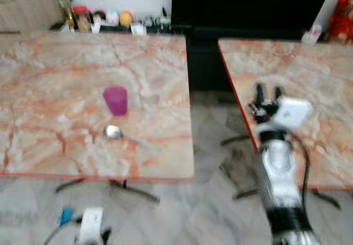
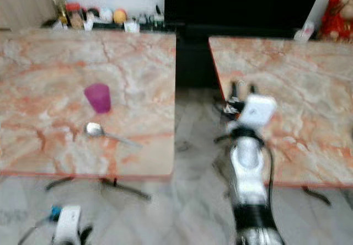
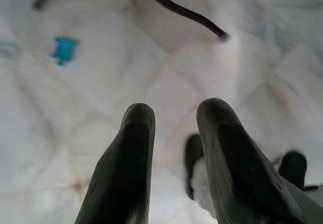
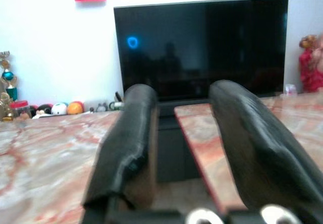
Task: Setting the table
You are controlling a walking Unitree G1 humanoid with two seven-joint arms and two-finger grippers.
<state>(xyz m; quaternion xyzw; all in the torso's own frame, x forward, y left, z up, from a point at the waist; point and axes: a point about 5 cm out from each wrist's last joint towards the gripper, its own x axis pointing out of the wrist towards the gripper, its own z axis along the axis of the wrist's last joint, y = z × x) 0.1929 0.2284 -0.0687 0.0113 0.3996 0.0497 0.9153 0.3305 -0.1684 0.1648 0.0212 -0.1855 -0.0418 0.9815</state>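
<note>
On the left table [image 1: 66,68], mid-frame, a purple cup [image 1: 115,100] stands just behind a spoon [image 1: 113,132], laid as a place setting. The right claw [image 1: 267,97] hangs open and empty (apparently) at the right table's edge; the left claw [image 3: 174,133], parted, points at the floor.

Polished marble-look bench [image 1: 83,74] surface.
A shiny metal spoon [image 1: 114,132] lies by a matt magenta cup [image 1: 115,100], seemingly plastic.
</note>
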